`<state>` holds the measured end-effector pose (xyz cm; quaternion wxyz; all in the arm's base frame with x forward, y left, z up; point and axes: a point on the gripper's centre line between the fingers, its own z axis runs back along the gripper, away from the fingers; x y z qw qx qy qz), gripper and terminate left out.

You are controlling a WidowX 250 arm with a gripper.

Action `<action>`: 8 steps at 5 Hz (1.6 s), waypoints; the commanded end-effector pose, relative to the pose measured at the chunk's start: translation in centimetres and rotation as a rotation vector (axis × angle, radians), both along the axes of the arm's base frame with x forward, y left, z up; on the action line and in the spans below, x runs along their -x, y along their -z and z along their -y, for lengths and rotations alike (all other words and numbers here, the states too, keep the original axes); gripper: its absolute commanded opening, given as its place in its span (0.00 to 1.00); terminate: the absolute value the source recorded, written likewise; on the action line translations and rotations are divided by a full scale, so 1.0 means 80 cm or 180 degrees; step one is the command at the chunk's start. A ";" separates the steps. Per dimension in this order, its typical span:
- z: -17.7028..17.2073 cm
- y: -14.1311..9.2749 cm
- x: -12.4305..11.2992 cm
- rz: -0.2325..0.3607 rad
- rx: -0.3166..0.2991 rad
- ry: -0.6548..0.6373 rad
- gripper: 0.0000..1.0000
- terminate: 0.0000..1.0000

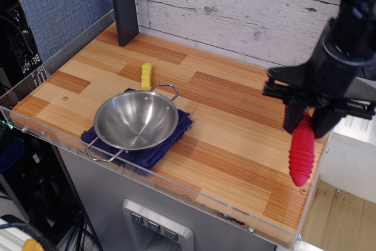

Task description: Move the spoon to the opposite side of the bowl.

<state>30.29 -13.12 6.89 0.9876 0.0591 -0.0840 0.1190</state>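
Observation:
The bowl (136, 120) is a shiny steel bowl with two wire loop handles, standing on the left part of the wooden table. My gripper (310, 121) is far right of it, near the table's right edge, shut on the spoon (301, 152). The spoon's ribbed red handle hangs down from the fingers, its tip well above the wood. The silver head is hidden inside the gripper.
A dark purple cloth (166, 146) lies under the bowl. A small yellow ridged piece (146, 76) lies behind the bowl. A black post (123, 5) stands at the back left. A clear plastic rim (176, 184) edges the table front.

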 end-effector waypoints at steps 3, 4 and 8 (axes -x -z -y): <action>-0.091 0.045 -0.028 -0.0190 0.0460 0.1070 0.00 0.00; -0.084 0.057 -0.016 -0.0275 0.0376 0.1036 0.00 0.00; -0.094 0.018 -0.015 -0.0235 0.0509 0.0908 1.00 0.00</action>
